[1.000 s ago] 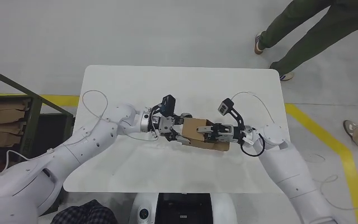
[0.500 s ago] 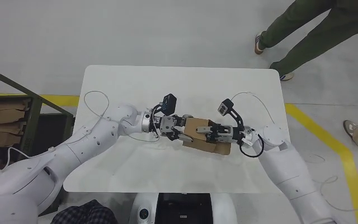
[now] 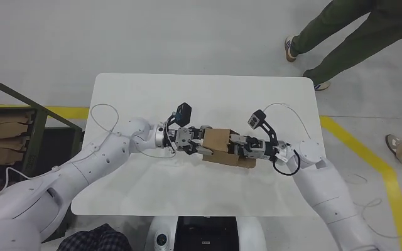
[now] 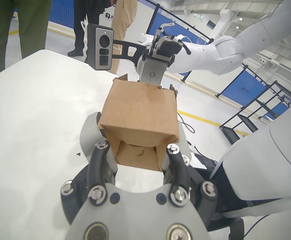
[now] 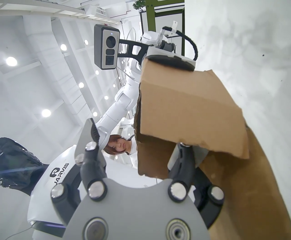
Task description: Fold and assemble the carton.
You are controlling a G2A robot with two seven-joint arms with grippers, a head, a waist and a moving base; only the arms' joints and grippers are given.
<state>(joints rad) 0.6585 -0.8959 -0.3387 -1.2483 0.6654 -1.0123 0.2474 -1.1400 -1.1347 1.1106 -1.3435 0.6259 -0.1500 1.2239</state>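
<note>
Clamping carton (image 4: 141, 106), left hand (image 4: 136, 129); right hand (image 5: 134, 141) fingertip hidden.

- Dark lettering beside a small logo is showing on the white wall panel (image 4: 63, 13) behind the table. Standing people's legs are cutting part of it off.
- A small white logo with a line of lettering is sitting on the blue partition panel (image 4: 250, 91) out on the floor. It is too small to make out.

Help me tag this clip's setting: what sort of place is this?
Probably a robotics lab or test hall in an industrial building: a yellow floor line, blue partition panels and rows of ceiling lights high overhead.
</note>
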